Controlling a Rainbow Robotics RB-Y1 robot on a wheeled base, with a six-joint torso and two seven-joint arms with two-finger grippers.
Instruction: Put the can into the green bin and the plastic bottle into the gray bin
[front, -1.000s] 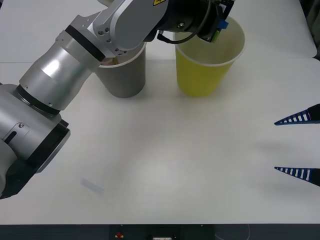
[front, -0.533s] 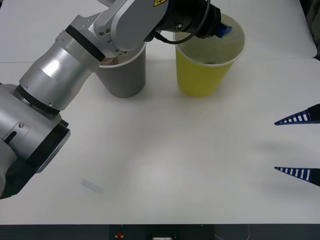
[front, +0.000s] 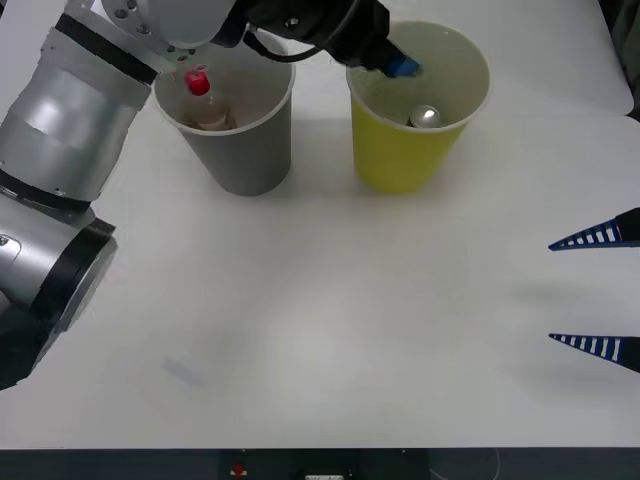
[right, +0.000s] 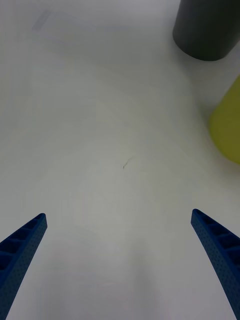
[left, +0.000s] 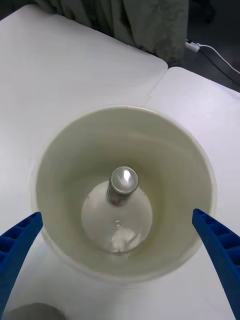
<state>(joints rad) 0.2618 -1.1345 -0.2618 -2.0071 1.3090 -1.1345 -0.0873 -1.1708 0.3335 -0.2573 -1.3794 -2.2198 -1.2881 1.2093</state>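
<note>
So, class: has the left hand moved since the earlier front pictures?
Yes. The left hand, open, has pulled back from the green bin's far rim toward its gray-bin side.

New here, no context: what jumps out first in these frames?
The big silver left arm reaches across the far side of the table, its left gripper open above the green bin, where the can stands upright on the bottom. Beside it, the plastic bottle pokes its red cap out of the gray bin. The right gripper waits open at the table's right edge.
</note>
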